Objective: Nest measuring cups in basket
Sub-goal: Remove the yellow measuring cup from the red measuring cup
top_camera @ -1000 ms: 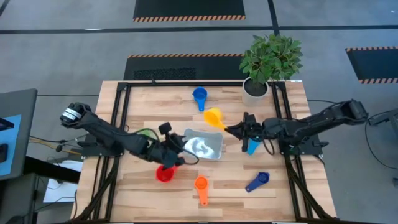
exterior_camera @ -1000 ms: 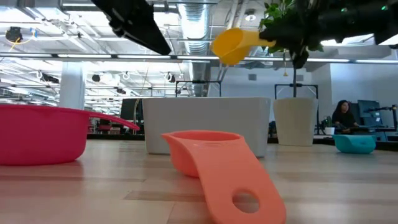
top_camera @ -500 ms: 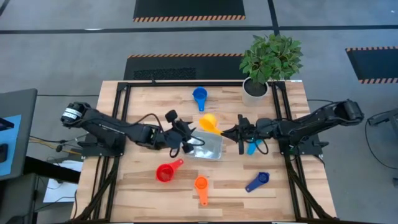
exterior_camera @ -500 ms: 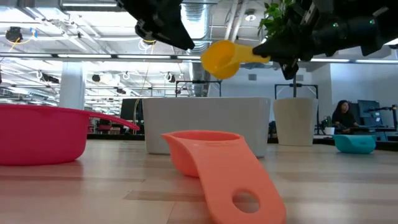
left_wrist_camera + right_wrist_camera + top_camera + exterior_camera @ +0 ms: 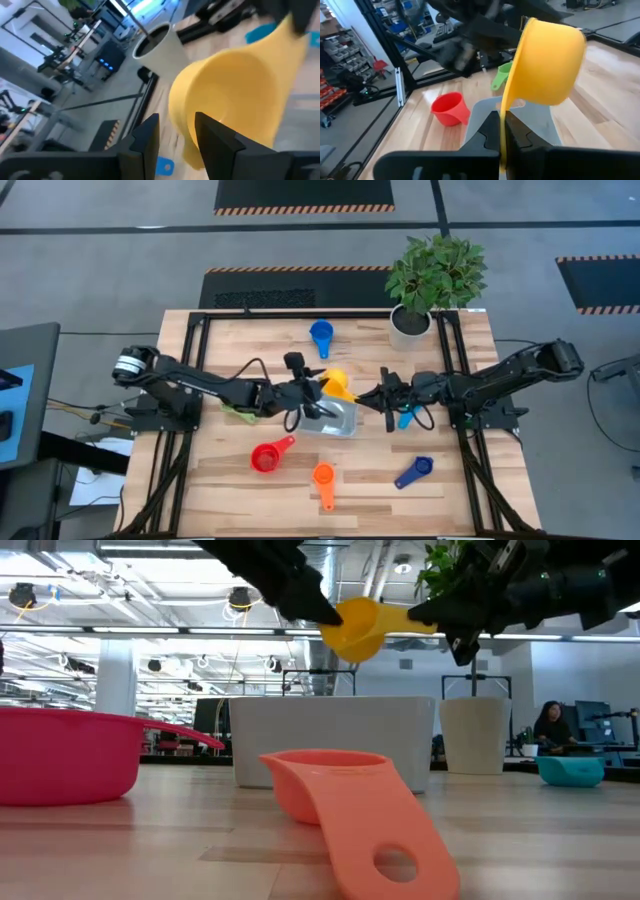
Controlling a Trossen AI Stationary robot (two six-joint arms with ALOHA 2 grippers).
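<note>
yellow cup (image 5: pixel 337 383): handle toward right claw (image 5: pixel 372 393), clamped | left claw (image 5: pixel 318 388): apart

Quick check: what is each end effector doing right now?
Left end effector: open, at the yellow cup's bowl.
Right end effector: closed on the yellow cup's handle.

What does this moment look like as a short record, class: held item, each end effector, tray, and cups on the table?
held item: yellow cup, in the air over the tray's edge
right end effector: shut on the yellow cup's handle
left end effector: open, at the yellow cup's bowl
basket: silvery tray, no cup seen inside
cups on table: red cup, orange cup, dark blue cup, blue cup
</note>
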